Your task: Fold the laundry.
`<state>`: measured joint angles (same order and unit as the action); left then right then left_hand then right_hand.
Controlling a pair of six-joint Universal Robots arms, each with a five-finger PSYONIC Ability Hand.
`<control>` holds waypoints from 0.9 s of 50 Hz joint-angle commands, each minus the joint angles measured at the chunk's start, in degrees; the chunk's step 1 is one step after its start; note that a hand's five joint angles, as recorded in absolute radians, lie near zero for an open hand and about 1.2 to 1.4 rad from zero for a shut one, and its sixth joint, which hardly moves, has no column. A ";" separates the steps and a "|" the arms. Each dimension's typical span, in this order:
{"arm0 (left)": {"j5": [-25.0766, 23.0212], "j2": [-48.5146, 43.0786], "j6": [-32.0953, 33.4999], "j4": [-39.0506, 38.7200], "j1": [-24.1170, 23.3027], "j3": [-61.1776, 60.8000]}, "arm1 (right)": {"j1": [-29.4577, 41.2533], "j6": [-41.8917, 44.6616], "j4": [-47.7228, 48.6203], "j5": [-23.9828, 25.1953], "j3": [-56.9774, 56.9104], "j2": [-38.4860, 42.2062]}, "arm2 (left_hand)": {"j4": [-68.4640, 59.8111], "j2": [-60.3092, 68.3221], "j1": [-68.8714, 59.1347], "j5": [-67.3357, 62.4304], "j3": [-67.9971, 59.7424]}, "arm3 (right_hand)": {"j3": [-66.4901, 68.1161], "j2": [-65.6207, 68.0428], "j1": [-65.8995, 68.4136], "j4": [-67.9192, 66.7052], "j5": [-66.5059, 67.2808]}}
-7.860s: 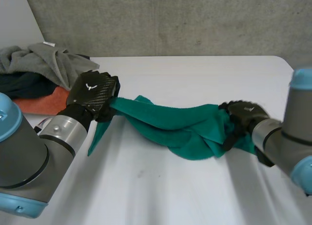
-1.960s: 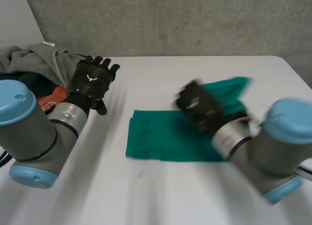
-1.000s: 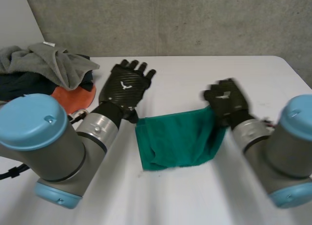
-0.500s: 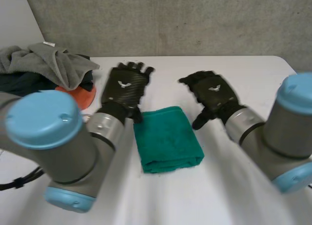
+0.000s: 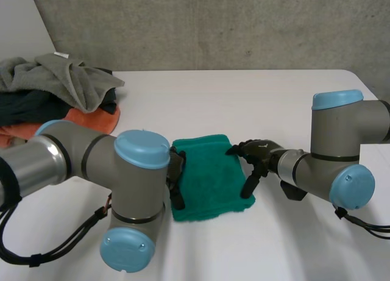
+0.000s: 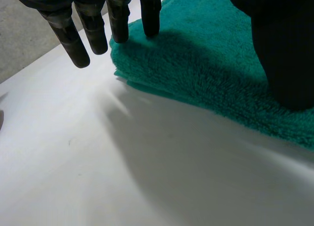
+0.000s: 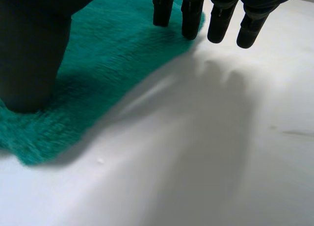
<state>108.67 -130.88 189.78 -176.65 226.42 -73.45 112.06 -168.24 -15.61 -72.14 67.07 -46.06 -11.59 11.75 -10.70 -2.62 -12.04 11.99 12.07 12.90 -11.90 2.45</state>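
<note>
Laundry heap [image 5: 58, 89], grey, dark and orange: far left of white table [image 5: 256, 98]. Left hand [image 5: 177, 174], fingers straight, at left edge of green towel [image 5: 210, 171], which lies folded mid-table. Right hand [image 5: 256, 160], fingers straight, at its right edge.

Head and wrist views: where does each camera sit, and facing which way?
Head view: between and behind the arms, looking down at the table; left hand and right hand flank the green towel.
Left wrist view: on that wrist, looking along the palm; own straight fingers and thumb at the towel's edge.
Right wrist view: the same, at the towel's opposite edge.
All share the towel.
</note>
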 commanded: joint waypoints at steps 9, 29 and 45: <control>-19.45 15.74 -0.02 -1.07 6.13 -0.55 | 0.52 3.80 14.37 -12.05 16.93 -19.67 | 1.59 -1.75 0.70 2.62 2.04 | -1.99 -2.07 -2.90 1.90 -2.45; -49.96 24.18 -0.90 0.25 11.42 -3.97 | 6.41 -10.00 27.21 -7.40 29.88 -15.47 | 1.54 -1.70 0.65 2.58 2.00 | -1.99 -2.07 -2.90 1.90 -2.45; -49.96 24.80 -0.99 -0.19 11.15 -5.30 | 7.03 -9.30 36.60 -21.10 22.32 -9.30 | 1.59 -1.75 0.70 2.62 2.04 | 68.01 67.93 67.10 -68.10 67.55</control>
<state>58.72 -106.11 188.81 -176.76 237.52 -78.33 120.58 -177.62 14.68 -84.88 90.36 -52.96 -11.58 11.75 -10.71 -2.61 -12.04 58.05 56.45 51.24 -65.83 51.53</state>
